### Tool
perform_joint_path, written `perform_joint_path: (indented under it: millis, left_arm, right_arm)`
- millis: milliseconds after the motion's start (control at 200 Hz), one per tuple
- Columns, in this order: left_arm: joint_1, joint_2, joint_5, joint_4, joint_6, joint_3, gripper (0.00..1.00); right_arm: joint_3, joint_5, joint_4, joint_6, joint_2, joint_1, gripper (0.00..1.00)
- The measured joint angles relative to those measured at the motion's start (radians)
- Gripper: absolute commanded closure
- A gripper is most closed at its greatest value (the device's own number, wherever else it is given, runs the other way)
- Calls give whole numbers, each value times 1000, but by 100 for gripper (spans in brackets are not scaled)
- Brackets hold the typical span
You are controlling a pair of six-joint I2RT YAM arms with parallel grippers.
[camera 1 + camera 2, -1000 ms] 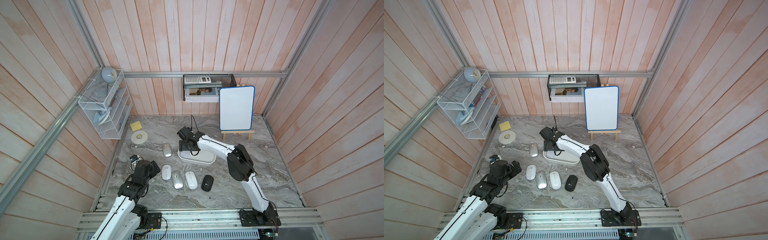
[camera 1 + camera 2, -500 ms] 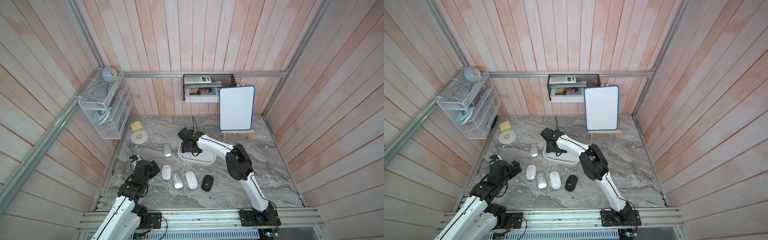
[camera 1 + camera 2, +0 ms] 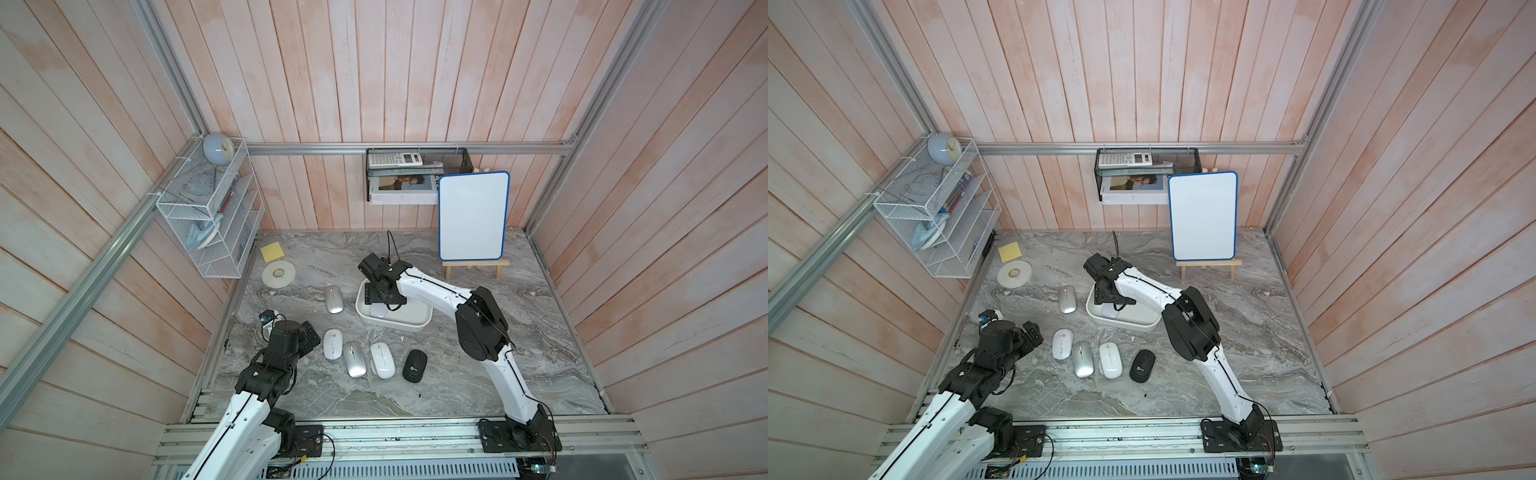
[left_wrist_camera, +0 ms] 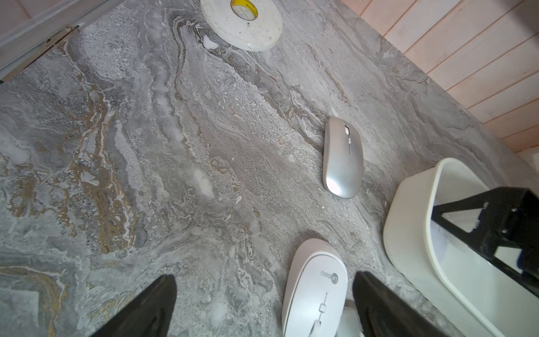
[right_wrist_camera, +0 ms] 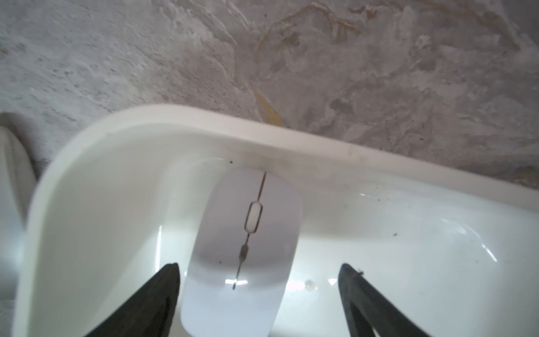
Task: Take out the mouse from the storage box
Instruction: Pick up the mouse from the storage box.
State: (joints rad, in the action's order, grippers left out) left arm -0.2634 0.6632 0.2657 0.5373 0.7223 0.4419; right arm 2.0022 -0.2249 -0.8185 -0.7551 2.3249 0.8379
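the right gripper [image 5: 259, 267] has sunk a little deeper into the box [image 5: 186, 115] over the past second; its jaws stand wide on either side of the white mouse [image 5: 248, 233], with no grip yet. the mouse lies flat on the box floor, nose to a long wall; the left gripper [image 4: 264, 277] hangs wide and empty beside the mice [image 3: 354, 365] outside; a squeeze and lift look due.

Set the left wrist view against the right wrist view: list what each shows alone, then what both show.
Left wrist alone: the tape roll and a white mouse on the table. Right wrist alone: a clear look at the mouse in the box, between the right gripper's open jaws. Both: the box and the table; perhaps the silver mouse, a blur in the right wrist view.
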Motion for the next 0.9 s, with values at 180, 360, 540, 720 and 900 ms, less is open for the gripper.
perform_joint_path:
  millis: [180,360,540,720,900]
  left_arm:
    - [0,-5,0,0,0,-1,0]
    - [0,-5,0,0,0,-1,0]
    - [0,-5,0,0,0,-1,0]
    - [0,-16,0,0,0,-1,0]
    - [0,-22,1,1,0,-3,0]
  right_arm:
    - [66,9,-15,0,62,0,11]
    - [70,6,-40,-1,101,0,12]
    - [78,1,-67,-19,103,2,13]
    - [78,-8,-77,-42,103,4,13]
    - [87,-10,-81,-58,109,6,15]
